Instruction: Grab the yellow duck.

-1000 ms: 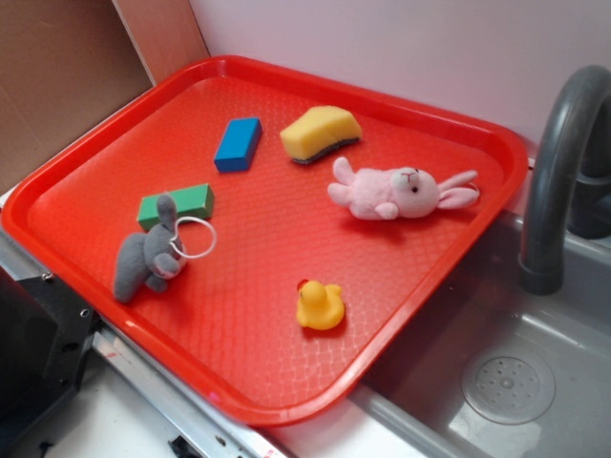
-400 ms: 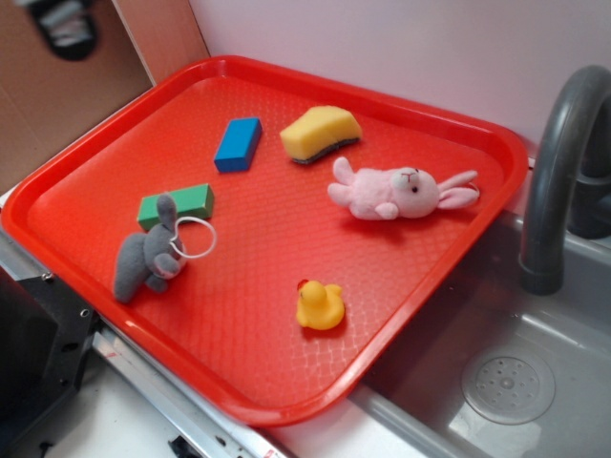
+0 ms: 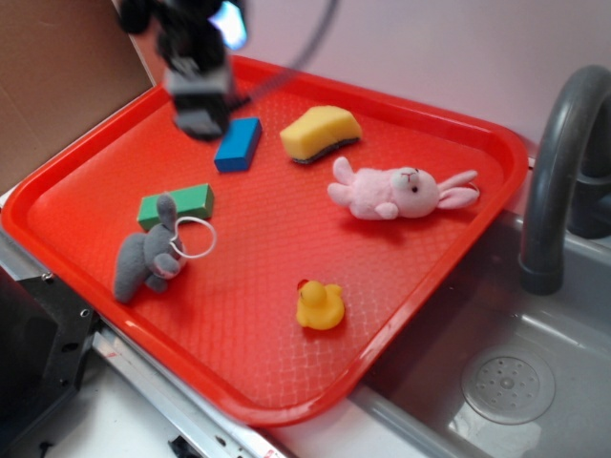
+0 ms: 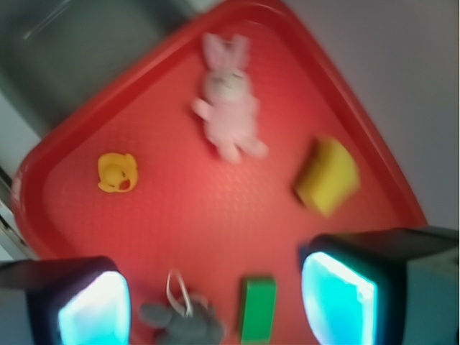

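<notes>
Duck: yellow duck (image 3: 321,306) — small, glossy, orange-red beak, upright near the red tray (image 3: 410,277) front edge.
Around: pink bunny (image 3: 401,192) behind — nothing blocking.
Gripper (image 4: 215,302): empty, fingers wide apart.

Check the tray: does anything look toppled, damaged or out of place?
Only the plush toys: the pink bunny and grey toy lie flopped on the tray. The duck sits upright; nothing looks damaged.

The gripper (image 3: 199,95) is a blurry smear in the exterior view, so its fingers can't be made out. The top edge cuts off the arm. The wrist view is all fuzzy. Its bottom edge cuts the fingers (image 4: 338,302) and the grey plush (image 4: 183,325). The faucet (image 3: 563,172) runs off the right side.
</notes>
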{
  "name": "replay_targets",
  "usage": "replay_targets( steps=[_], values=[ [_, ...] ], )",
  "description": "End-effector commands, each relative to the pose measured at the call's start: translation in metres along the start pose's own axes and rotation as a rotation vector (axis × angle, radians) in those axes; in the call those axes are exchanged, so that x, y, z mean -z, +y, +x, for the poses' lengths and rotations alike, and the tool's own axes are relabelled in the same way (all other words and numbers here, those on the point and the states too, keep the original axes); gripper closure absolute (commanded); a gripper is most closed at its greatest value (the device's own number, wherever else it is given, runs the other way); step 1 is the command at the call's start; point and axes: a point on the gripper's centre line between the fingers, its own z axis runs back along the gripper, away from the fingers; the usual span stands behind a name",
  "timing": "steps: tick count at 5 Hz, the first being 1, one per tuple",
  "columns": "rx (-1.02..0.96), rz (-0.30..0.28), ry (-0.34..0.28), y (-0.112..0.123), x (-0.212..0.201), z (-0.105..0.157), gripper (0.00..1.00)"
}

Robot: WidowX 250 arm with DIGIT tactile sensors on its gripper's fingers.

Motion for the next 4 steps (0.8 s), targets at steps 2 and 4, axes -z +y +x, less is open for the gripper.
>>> replay_targets(
  steps=[2, 4],
  values=[
    [0.443, -0.019, -0.006, -0.050, 0.055, 0.020, 0.00],
    [0.479, -0.010, -0.011, -0.064, 0.084, 0.021, 0.00]
  ],
)
